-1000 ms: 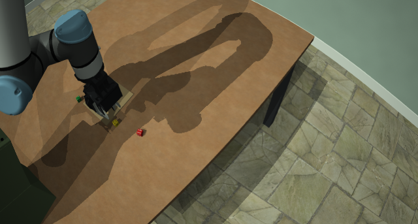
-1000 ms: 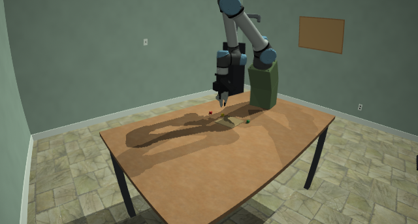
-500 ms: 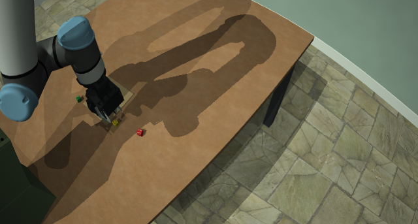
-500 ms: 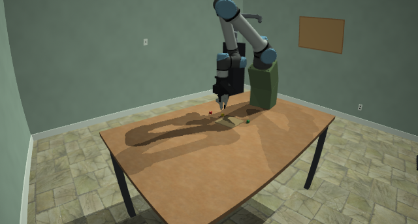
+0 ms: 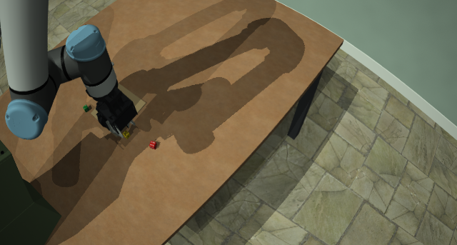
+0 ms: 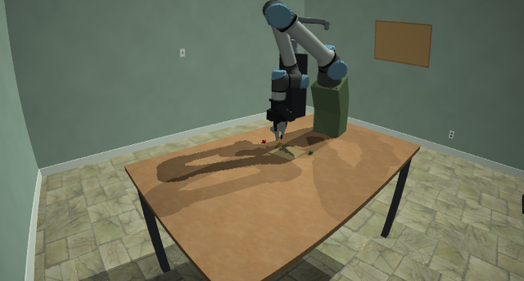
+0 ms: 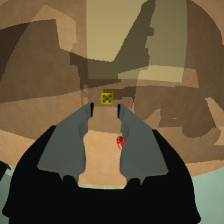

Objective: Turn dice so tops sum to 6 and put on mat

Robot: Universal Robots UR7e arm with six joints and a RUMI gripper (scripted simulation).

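A yellow die [image 5: 126, 134] [image 6: 279, 144] [image 7: 107, 96] rests on the table just off the edge of the pale mat [image 5: 141, 103] [image 6: 292, 156] [image 7: 110, 30]; in the wrist view its large visible face shows five pips. A red die [image 5: 153, 145] [image 6: 264, 141] [image 7: 120, 142] lies off the mat, farther out, partly hidden by a finger in the wrist view. A green die [image 5: 86, 108] [image 6: 310, 152] lies off the mat at another side; its pips are too small to read. My gripper [image 5: 127, 128] [image 6: 279, 138] [image 7: 105, 104] is partly open and empty, above and close to the yellow die.
The brown table [image 5: 250, 77] [image 6: 254, 207] carries broad arm shadows, some over the mat and the yellow die. The green robot base [image 5: 25, 209] [image 6: 331, 113] stands at one table end. The arm hides part of the mat in the top view.
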